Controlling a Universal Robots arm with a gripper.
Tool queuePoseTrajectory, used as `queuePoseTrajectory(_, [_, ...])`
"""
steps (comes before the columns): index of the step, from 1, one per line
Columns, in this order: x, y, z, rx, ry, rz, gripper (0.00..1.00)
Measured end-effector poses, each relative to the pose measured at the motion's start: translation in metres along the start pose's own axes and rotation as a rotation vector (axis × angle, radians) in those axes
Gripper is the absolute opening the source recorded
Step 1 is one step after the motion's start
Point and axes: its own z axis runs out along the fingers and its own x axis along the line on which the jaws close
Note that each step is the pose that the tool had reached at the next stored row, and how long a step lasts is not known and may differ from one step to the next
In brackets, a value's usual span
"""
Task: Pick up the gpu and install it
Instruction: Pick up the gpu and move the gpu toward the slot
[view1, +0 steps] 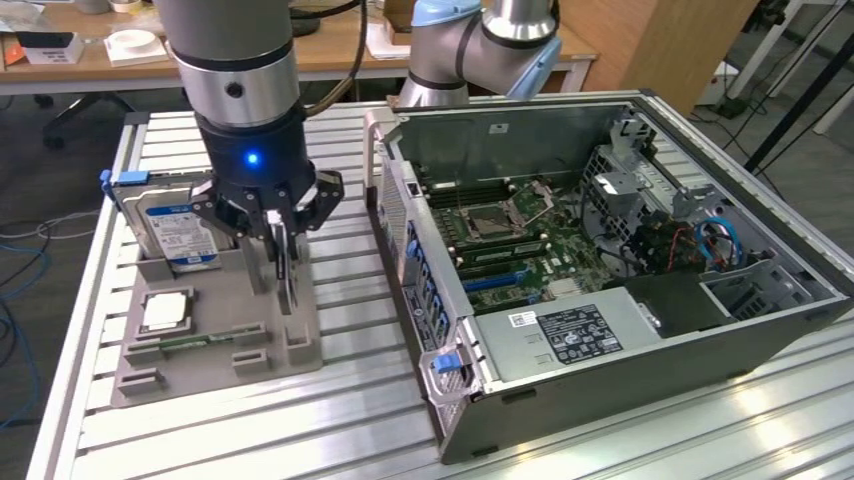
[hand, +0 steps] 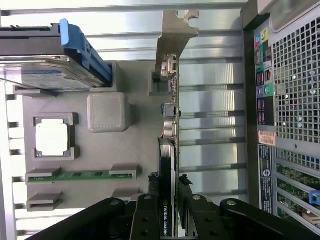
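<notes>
- I see the tool (view1: 280, 240) right above the grey holder (view1: 214, 345) on the tabletop (view1: 267, 430).
- The gpu (view1: 286, 285) hangs on edge in the tool above the holder, at the side nearer to the case (view1: 747, 335).
- In the wrist view the gpu (hand: 169, 150) shows edge-on, and its silver bracket (hand: 175, 35) is at the end far from the tool (hand: 167, 181).
- The tool is closed on the gpu: its black fingers (hand: 151, 184) press on both faces of the card, at the end with the printed label.
- The lower edge of the gpu looks clear of the holder; I can see an empty slot under it.
- The hard drive (view1: 174, 225) stands upright in the holder just beside the tool, on the exterior view's left.
- A square chip (hand: 51, 137) lies flat in its own pocket of the holder, and a memory stick (hand: 80, 175) stands on its long edge in its slots.
- The case lies open on the tabletop, at the exterior view's right, near the holder but not touching it.
</notes>
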Motion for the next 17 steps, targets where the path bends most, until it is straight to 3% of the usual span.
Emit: queuePoseTrajectory(17, [0.0, 0.0008, -0.0174, -0.0001, 0.0, 0.0, 0.26])
